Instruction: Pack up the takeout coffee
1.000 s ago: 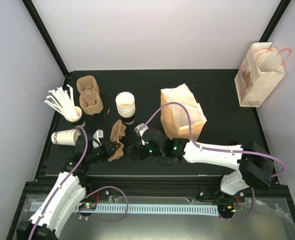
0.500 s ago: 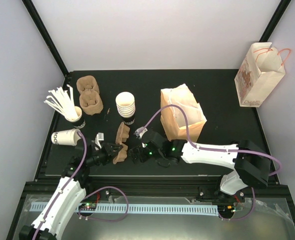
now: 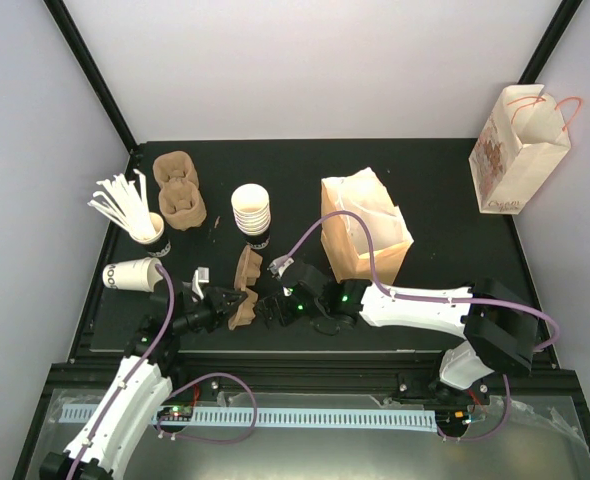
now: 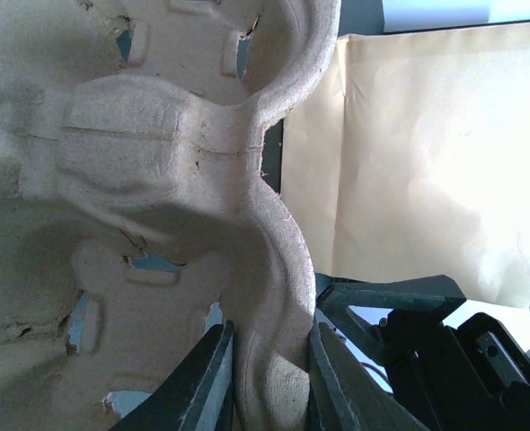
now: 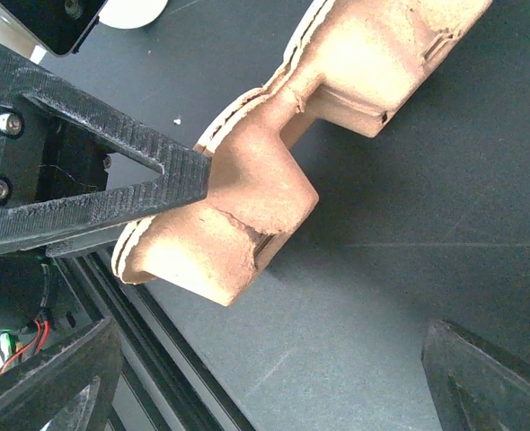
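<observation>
While the cups wait untouched, the step in hand looks like readying a pulp carrier [image 3: 243, 292] to take them, so places here are given from that carrier. Well to its left, one white cup [image 3: 133, 274] lies on its side. Just left of it, the left gripper [image 4: 269, 359] pinches its rim, jaws nearly closed on the thin pulp, holding it on edge. Behind it stands the stack of white cups [image 3: 251, 210], open-mouthed, with a dark printed band at the base and no lids that I can see. Just right of it, the right gripper [image 3: 268, 304] has its jaws spread wide and holds nothing. Further right stands a brown paper bag [image 3: 363, 225]. Next, I judge, the right gripper must close on the carrier's free edge to steady it.
</observation>
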`<state>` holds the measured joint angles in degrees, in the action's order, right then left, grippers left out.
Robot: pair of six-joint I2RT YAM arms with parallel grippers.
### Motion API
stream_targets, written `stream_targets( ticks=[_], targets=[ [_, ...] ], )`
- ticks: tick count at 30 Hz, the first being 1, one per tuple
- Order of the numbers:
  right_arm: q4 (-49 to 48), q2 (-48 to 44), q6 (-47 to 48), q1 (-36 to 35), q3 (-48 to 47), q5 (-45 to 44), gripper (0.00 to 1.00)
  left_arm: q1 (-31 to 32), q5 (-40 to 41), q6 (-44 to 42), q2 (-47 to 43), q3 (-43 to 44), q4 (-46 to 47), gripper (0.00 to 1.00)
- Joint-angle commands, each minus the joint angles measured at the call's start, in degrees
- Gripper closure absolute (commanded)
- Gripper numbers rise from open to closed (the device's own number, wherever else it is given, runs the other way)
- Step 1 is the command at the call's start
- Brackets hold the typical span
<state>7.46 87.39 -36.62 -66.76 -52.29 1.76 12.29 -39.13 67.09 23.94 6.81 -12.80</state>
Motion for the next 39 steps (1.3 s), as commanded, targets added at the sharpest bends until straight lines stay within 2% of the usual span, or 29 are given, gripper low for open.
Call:
stream_targets(
  ticks=[1, 16, 26, 34, 39],
  targets=[
    [-0.8, 0.7, -1.4, 0.0, -0.4, 1.1, 0.06, 0.2, -1.7, 1.3, -1.2, -0.8, 1.5, 0.78],
    [-0.5, 0.8, -2.9, 0.0, -1.3, 0.7, 0.07, 0.2, -2.1, 1.4, -1.7, -1.4, 1.8, 0.77],
    [-1.6, 4.1, -4.2, 0.0, -4.6, 4.1, 0.21, 0.2, -2.2, 1.7, -1.5, -1.7, 2.2, 0.78],
    [-3.5, 7.0, -4.3, -0.3, -4.6, 6.5, 0.2, 0.2, -3.1, 3.6, -1.2, -2.6, 4.7, 0.77],
    [-4.7, 8.9, -4.3, -0.3, -5.2, 6.7, 0.15, 0.2, -3.4, 4.3, -1.1, -3.1, 5.7, 0.77]
  ],
)
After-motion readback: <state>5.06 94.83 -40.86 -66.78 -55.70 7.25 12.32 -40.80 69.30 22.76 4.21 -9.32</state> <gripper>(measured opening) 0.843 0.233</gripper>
